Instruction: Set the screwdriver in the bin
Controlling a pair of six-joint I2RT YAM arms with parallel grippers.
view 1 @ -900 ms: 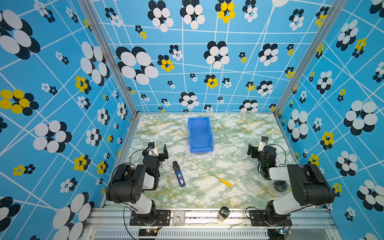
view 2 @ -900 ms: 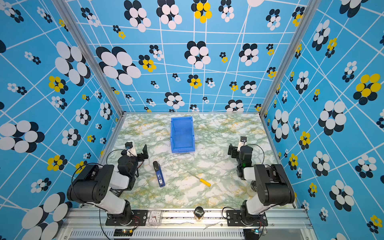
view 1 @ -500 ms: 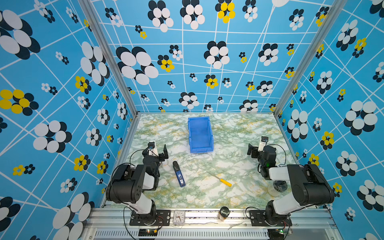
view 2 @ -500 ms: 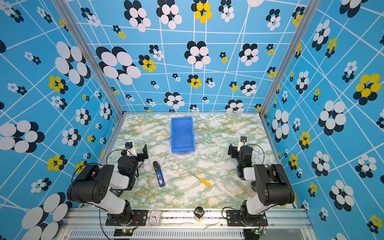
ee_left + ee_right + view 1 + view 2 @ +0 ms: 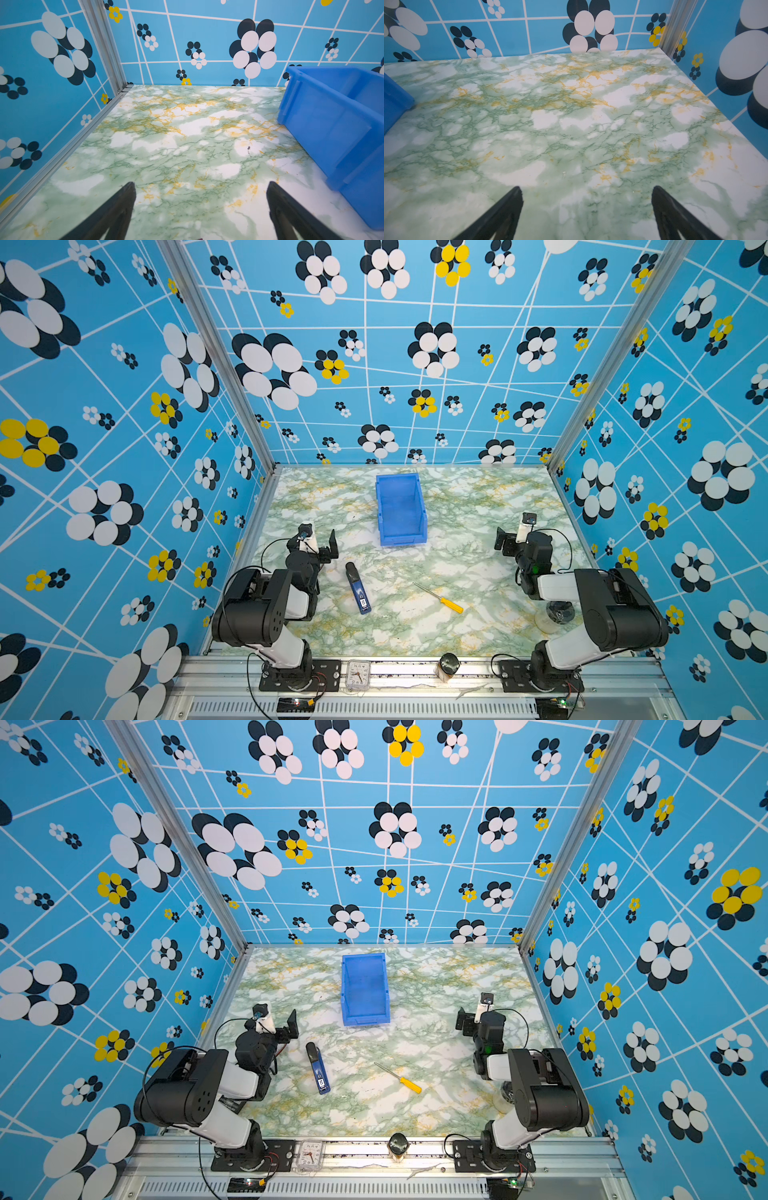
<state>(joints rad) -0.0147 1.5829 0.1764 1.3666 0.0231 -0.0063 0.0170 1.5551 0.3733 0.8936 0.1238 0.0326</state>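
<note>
Nearest, the screwdriver (image 5: 438,598) lies flat on the marble table (image 5: 478,506), tip toward ten o'clock. Flanking it, left gripper (image 5: 201,188) and right gripper (image 5: 586,190) hang spread apart, empty. Farther, at twelve o'clock, sits the bin (image 5: 401,510).

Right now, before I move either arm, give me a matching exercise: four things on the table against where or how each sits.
1. slim yellow-handled screwdriver
2. bright blue rectangular plastic bin
3. blue-and-black handheld device
4. right gripper

A. open, above bare marble
B. empty, mid-table toward the back wall
C. flat on the table, right of centre
D. flat on the table near the left arm

Pairs: 1-C, 2-B, 3-D, 4-A
</note>
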